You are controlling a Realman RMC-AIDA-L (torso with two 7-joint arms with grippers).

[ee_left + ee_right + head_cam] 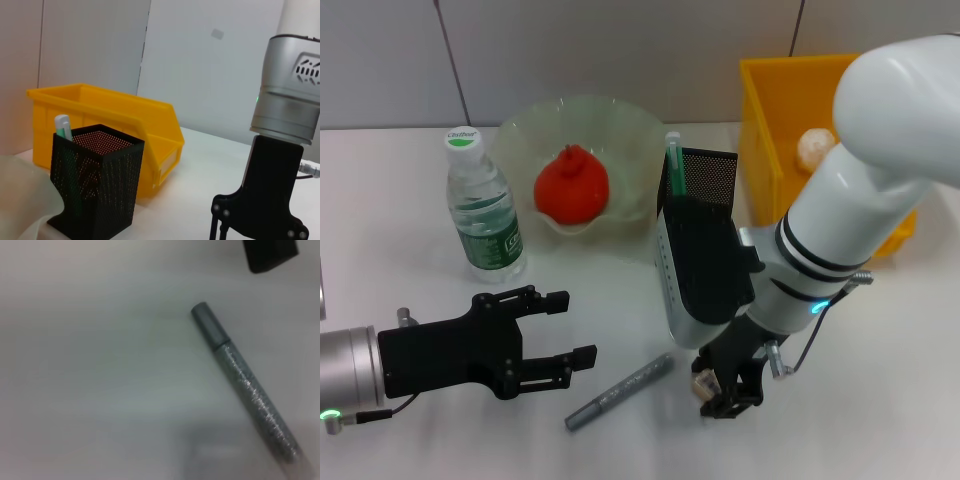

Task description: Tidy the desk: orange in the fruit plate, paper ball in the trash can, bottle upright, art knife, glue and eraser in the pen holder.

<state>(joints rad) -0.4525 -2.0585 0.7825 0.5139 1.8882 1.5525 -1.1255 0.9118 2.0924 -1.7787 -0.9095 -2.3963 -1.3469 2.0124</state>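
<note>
Left pincer [578, 327] spread wide above white desk [410, 440], grey wall [620, 50] behind.

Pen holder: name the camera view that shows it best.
Left wrist view: the pen holder fills the foreground, mesh walls and open rim unobstructed. In the head view, the right arm covers its lower half. The right wrist view misses it.

We note a plain white tabletop [410, 180]. Directly on it: an upright clear plastic water bottle [485, 210], a translucent pale-green scalloped bowl [635, 150], a black square mesh pen holder [705, 180], a bright-yellow rectangular bin [765, 120], and a grey glittery pen-shaped stick [620, 391] lying flat.
</note>
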